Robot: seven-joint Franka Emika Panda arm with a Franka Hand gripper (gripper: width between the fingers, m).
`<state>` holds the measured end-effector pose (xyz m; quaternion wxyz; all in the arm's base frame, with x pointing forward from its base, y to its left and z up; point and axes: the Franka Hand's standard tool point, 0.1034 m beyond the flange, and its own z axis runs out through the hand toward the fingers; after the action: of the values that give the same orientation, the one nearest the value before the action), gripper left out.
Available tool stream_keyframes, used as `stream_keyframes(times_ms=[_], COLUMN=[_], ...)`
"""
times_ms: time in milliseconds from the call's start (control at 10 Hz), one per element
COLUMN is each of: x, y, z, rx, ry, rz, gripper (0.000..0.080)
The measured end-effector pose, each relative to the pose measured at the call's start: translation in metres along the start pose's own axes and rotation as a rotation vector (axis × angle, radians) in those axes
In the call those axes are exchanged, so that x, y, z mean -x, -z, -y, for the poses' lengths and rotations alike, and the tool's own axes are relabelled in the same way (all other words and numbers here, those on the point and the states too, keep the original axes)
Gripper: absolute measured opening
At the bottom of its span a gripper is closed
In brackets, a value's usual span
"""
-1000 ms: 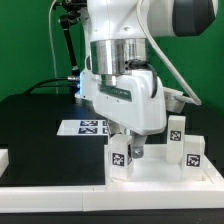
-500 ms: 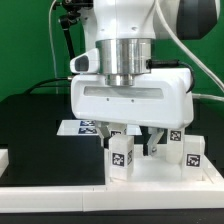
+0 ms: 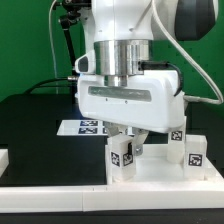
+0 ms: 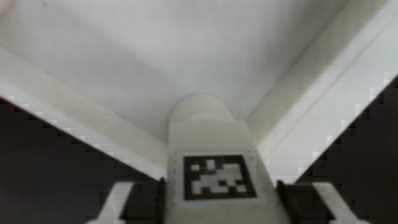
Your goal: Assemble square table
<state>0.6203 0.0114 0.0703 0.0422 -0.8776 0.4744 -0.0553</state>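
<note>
The square table panel (image 3: 160, 172) lies white and flat at the front of the exterior view. A white tagged leg post (image 3: 121, 157) stands upright on its near corner. My gripper (image 3: 124, 146) reaches down over this post with a finger on each side, shut on it. In the wrist view the leg post (image 4: 215, 150) fills the space between my fingers (image 4: 135, 205), its tag facing the camera, and my gripper (image 4: 217, 206) is closed around it. The panel's raised rim (image 4: 329, 90) runs away beyond it. Two more leg posts (image 3: 195, 152) stand on the panel at the exterior view's right.
The marker board (image 3: 88, 126) lies flat on the black table behind the panel. A white part (image 3: 3, 158) sits at the exterior view's left edge. A long white border bar (image 3: 60, 192) runs along the front.
My wrist has turned about the upright leg post, first one way, then partly back. The post stays in the same spot on the panel corner.
</note>
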Motion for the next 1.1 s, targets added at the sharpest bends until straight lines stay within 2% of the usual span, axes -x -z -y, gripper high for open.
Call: stream_keyframes(times_ms=[100,200,400,700,800,1000,1100], x=[0.0000,-0.0001,-0.0017,-0.0051,-0.0020,-0.0029,-0.0012], y=[-0.0001,-0.0002,-0.0009,-0.0002,-0.0016,-0.0016,-0.0022], z=[0.0000,-0.0003,0.0029,0.0049,0.0049,0.0049,0.0065], rx=[0.000,0.011,0.048,0.028,0.043,0.035,0.002], ry=[-0.063,-0.257,-0.546,-0.961,-0.953,-0.881,-0.645], rz=[0.001,0.016,0.059,0.119,0.102,0.096,0.072], gripper=[0.0290,0.0290,0.0290,0.0290,0.0290,0.0297,0.0464])
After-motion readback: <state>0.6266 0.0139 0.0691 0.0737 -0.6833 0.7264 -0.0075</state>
